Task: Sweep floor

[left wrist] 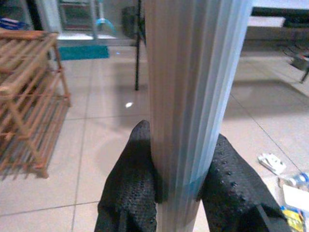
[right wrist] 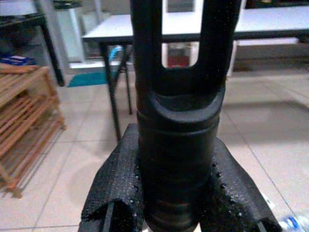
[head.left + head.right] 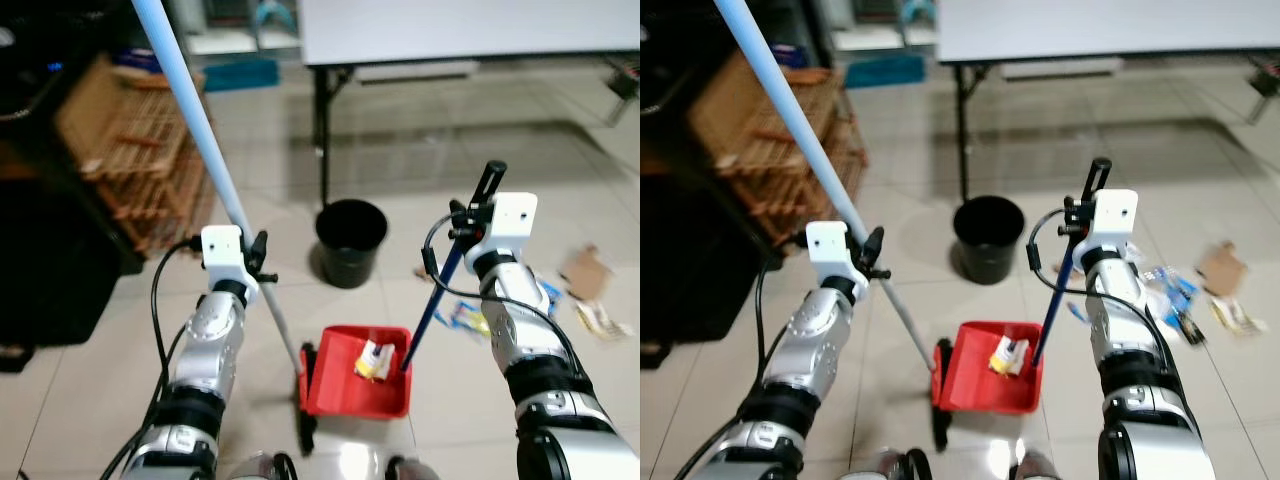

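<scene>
Pale tiled floor (image 3: 400, 190) w/ a white table on black legs (image 3: 450, 30) at the back, a round black plastic bin (image 3: 351, 240) just in front of one leg, a slatted wooden rack (image 3: 140, 160) to the robot's left. Scraps of paper & wrappers (image 3: 590, 290) lie scattered on the tiles to the right, well apart from the bin.

Left gripper (image 3: 258, 256) is clamped on the long pale-blue ribbed broom pole (image 3: 200, 130); in the left wrist view both dotted black fingers (image 1: 133, 179) press against the pole's sides. Pole slants up to the robot's upper left, lower end runs down to the dark broom head (image 3: 306, 400), which sits just beside the left edge of the red plastic dustpan (image 3: 340, 395).

Right gripper (image 3: 462, 222) is clenched round the black forked grip (image 2: 181, 121) of the dustpan's dark-blue upright handle (image 3: 430, 305). Handle leans slightly, foot at the pan's right side. Dustpan rests on the floor betw. the two arms, near the robot; a crumpled yellow-and-white wrapper (image 3: 374, 360) lies inside it
</scene>
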Controlling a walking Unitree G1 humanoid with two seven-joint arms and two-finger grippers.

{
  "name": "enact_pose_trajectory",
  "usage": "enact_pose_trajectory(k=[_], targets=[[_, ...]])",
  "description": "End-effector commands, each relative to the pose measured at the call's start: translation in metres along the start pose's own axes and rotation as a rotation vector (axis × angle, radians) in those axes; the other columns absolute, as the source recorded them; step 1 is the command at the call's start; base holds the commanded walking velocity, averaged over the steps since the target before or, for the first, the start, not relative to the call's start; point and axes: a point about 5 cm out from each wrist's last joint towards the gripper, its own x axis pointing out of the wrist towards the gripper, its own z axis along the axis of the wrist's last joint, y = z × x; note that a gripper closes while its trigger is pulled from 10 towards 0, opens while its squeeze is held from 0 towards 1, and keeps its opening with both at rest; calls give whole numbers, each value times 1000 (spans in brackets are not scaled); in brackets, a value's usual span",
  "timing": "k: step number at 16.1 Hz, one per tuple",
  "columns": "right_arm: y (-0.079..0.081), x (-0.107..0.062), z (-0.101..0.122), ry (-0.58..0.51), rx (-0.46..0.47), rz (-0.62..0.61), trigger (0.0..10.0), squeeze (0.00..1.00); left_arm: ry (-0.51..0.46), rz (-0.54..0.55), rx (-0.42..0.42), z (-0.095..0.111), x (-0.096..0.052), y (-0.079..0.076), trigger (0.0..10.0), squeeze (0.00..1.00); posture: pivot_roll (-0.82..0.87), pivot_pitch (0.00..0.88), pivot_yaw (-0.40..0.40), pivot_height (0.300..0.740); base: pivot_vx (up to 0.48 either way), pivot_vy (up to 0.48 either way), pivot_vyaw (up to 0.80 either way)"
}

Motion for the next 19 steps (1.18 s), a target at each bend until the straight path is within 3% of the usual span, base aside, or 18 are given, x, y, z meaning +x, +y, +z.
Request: enact_pose_trajectory(k=[1,7,11,19], targets=[[-1,1,8,-41,35,-20,10000,0,-31,-16,-17,7,1,-3,10000,0,-244,102,87,740,0,0,-800],[1,-2,6,-42,49,-25,10000,0,-52,4,1,13,-1,4,10000,0,-233,119,101,740,0,0,-800],[0,-4,5,-46,41,-28,10000,0,-113,69,19,28,-4,18,10000,0,-230,127,108,740,78,0,0],[0,-5,11,-70,45,-33,10000,0,-143,85,30,42,-8,22,10000,0,-222,145,119,740,432,0,0]])
